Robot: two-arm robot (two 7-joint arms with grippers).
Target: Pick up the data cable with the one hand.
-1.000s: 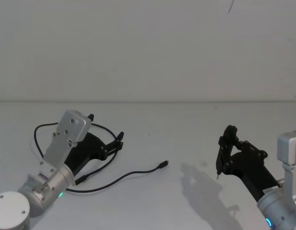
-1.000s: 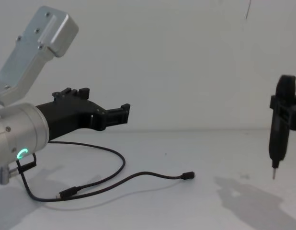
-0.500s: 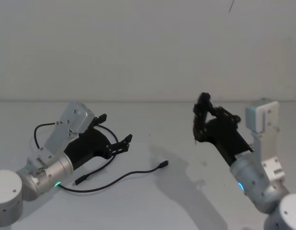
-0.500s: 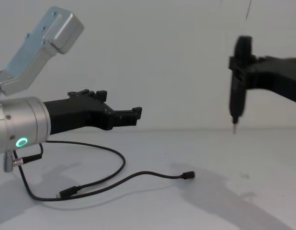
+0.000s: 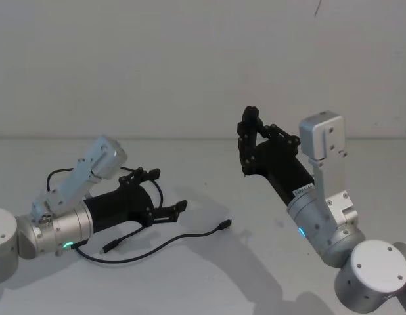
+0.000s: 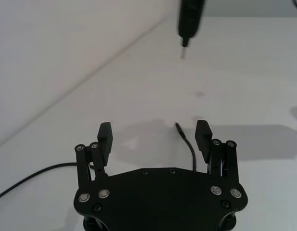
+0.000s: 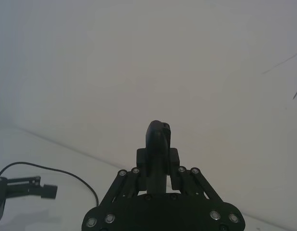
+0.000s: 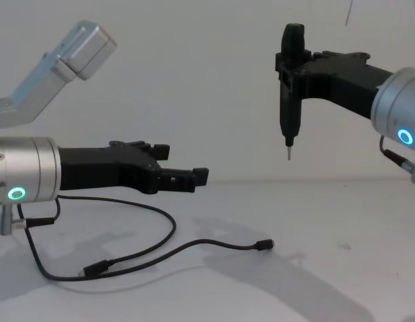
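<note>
The data cable point(image 5: 190, 235) lies on the white table as a thin black cord, looped at the left, with one plug point(image 5: 224, 225) pointing right and the other point(image 5: 108, 248) near my left arm. My left gripper point(image 5: 168, 189) hovers open just above the cable's middle stretch point(image 8: 194, 245), touching nothing. From the left wrist, the cord point(image 6: 189, 144) runs under the gap between the fingers point(image 6: 105, 137). My right gripper point(image 8: 291, 64) is raised high at the right, shut on a black pen-like tool point(image 8: 288, 100) with a metal tip pointing down.
The white table point(image 5: 269, 275) meets a plain white wall point(image 5: 190, 65) at the back. A short black wire point(image 8: 33, 221) hangs under my left wrist. The right arm's body point(image 5: 334, 223) stands over the table's right front.
My right arm has swung up and to the left, carrying the tool. My left gripper has reached forward, rolled, and come lower over the cable, still open.
</note>
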